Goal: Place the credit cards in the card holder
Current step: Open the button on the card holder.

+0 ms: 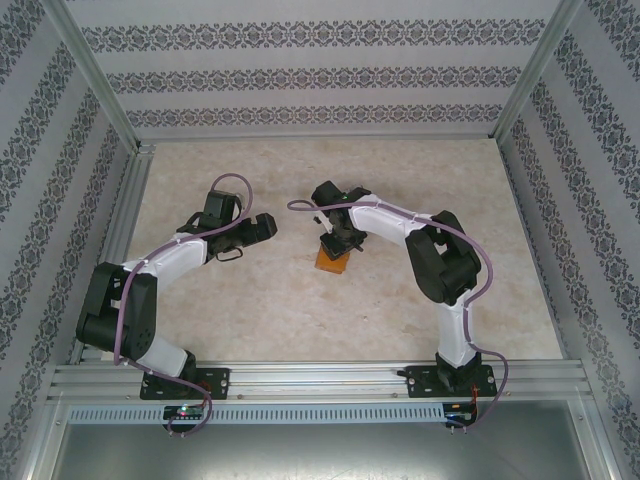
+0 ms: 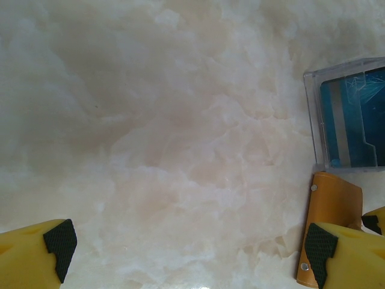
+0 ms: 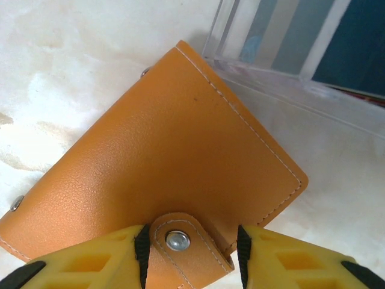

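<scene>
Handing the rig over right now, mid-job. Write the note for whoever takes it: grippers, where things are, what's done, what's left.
Left gripper: fingers wide open, holding nothing, low over the table beside the card holder.
Right gripper: fingers part open, on either side of the holder's snap tab.
Card holder: on the table, shut, snap fastened.
Credit cards: in the clear case right next to the holder.
Done: no card seen in the holder yet.
Left: unsnap and open the holder, take the cards from the case, slide them in.

Ornate striped walls (image 1: 300, 75) — pale marbled tabletop (image 1: 250, 300) — aluminium frame (image 1: 95, 75).
</scene>
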`<act>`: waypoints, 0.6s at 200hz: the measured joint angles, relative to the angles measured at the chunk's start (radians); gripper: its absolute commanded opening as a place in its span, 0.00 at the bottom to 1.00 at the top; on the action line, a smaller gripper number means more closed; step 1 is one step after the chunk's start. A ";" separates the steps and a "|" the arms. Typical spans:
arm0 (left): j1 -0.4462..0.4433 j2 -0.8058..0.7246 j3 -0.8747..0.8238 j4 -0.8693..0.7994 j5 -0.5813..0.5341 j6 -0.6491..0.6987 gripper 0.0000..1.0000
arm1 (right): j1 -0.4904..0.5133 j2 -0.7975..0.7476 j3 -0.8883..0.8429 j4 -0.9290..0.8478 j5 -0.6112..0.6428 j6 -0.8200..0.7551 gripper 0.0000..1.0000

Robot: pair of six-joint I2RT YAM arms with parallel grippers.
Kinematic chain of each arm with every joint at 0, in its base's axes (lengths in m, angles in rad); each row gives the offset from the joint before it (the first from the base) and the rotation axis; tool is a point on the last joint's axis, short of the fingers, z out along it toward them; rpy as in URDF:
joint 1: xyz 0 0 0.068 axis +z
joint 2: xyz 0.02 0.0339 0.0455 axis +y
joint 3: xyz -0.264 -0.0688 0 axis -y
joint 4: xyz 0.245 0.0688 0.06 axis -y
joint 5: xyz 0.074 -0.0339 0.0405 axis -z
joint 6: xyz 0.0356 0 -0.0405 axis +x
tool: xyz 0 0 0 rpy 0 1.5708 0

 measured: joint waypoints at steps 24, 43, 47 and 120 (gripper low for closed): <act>0.000 0.000 0.000 0.000 0.000 0.000 0.99 | 0.000 0.006 0.006 -0.002 -0.001 -0.010 0.36; 0.000 0.000 0.000 0.000 0.000 0.000 0.99 | 0.000 0.021 0.013 -0.005 -0.010 -0.021 0.26; 0.000 0.000 0.000 0.000 0.000 0.000 1.00 | 0.000 0.023 0.015 -0.006 -0.015 -0.024 0.25; 0.000 -0.020 -0.004 0.001 0.001 0.003 0.99 | 0.049 0.017 0.016 0.001 -0.089 0.002 0.10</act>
